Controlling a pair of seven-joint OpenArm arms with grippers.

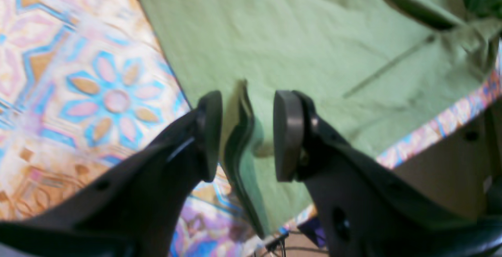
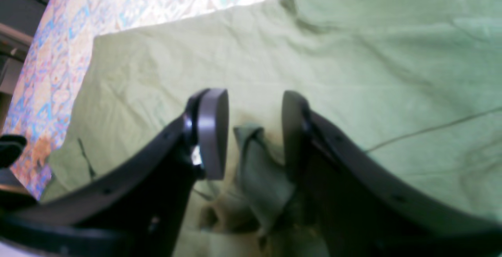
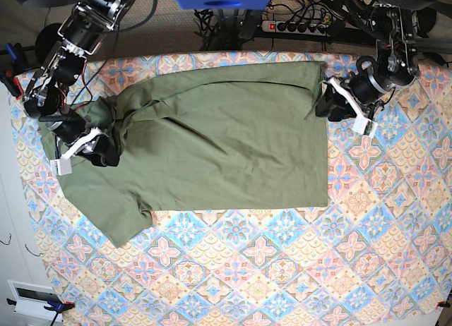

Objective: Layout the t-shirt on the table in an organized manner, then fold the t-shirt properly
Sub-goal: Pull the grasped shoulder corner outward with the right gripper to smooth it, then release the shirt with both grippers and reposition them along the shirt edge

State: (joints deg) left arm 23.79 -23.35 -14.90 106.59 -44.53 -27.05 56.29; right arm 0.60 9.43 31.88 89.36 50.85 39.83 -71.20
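Note:
The olive-green t-shirt (image 3: pixel 226 142) lies spread across the table (image 3: pixel 282 269), hem toward the right and sleeves toward the left. My left gripper (image 3: pixel 327 104) is at the hem's far corner. In the left wrist view its jaws (image 1: pixel 248 108) stand apart, with an upright ridge of the t-shirt (image 1: pixel 313 53) edge between the pads, touching neither. My right gripper (image 3: pixel 106 149) is at the shoulder end on the left. In the right wrist view it is open (image 2: pixel 254 108) over a small bunch of t-shirt (image 2: pixel 274 53) fabric lying loose between the fingers.
The patterned table (image 1: pixel 78 72) reaches well past the shirt toward the front and right. Its edge (image 1: pixel 451 119) runs close beside my left gripper. Behind the table lie a power strip (image 3: pixel 296 26) and cables.

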